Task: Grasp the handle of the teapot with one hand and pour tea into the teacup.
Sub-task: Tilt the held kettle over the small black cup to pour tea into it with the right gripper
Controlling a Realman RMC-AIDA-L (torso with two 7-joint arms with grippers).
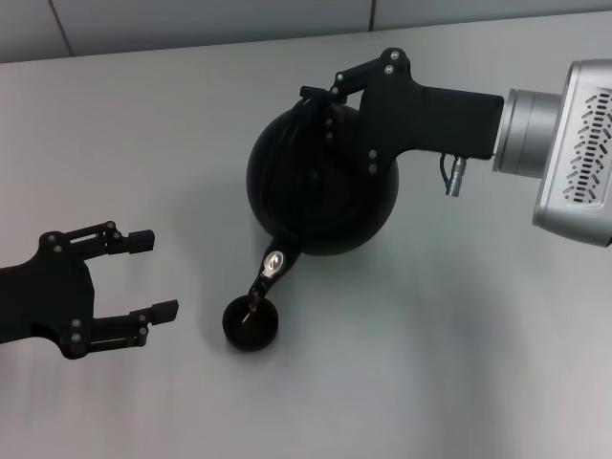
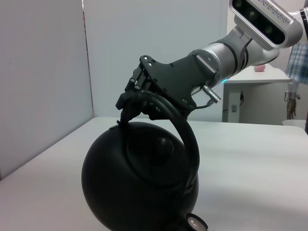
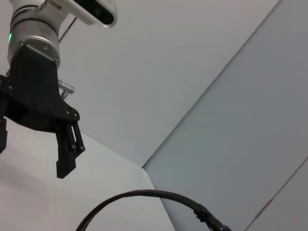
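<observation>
- Pour step under way, by the look of it: right gripper (image 1: 320, 100) clamped on the handle (image 2: 185, 132), teapot (image 1: 320, 186) lifted and tipped forward over the table (image 1: 459, 363).
- Spout (image 1: 270, 271) hanging just above the teacup (image 1: 251, 323); thin dark stream seemingly dropping into the bowl, not certain.
- Left gripper (image 1: 151, 277) idle, wide and empty, near the cup's left side, not touching.
- Next, as a judgement: hold tilt steady, keep spout centred over cup, then level off before overfill. Small cup, little margin.
</observation>
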